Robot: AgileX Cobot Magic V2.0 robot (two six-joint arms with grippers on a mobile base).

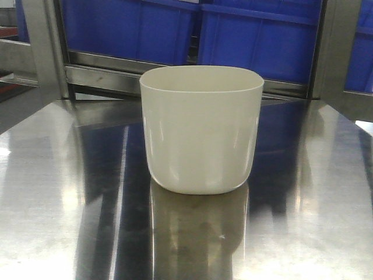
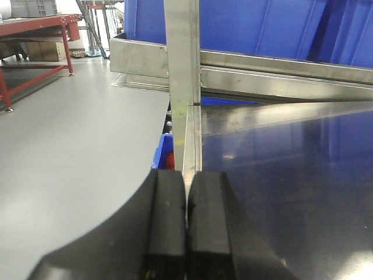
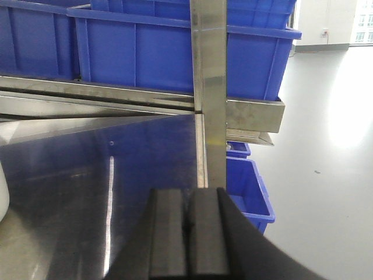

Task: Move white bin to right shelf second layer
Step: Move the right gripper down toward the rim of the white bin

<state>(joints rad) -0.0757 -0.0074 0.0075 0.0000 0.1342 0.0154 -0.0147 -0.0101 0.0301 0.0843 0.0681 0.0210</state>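
Observation:
The white bin [image 1: 201, 128] stands upright in the middle of a flat mirror-like steel shelf [image 1: 52, 192] in the front view. A sliver of its side shows at the left edge of the right wrist view [image 3: 3, 189]. My left gripper [image 2: 186, 201] is shut and empty, over the shelf's left edge by a steel post. My right gripper [image 3: 187, 216] is shut and empty, over the shelf's right edge by another post. Neither gripper touches the bin. The roller-lane shelf level is out of view.
Big blue crates [image 1: 256, 35] sit on the rack level behind the bin, above a steel rail [image 1: 105, 76]. Steel posts [image 2: 182, 58] [image 3: 210, 87] stand at the shelf corners. A lower blue crate [image 3: 247, 189] sits right of the shelf. A red table [image 2: 35, 29] stands far left.

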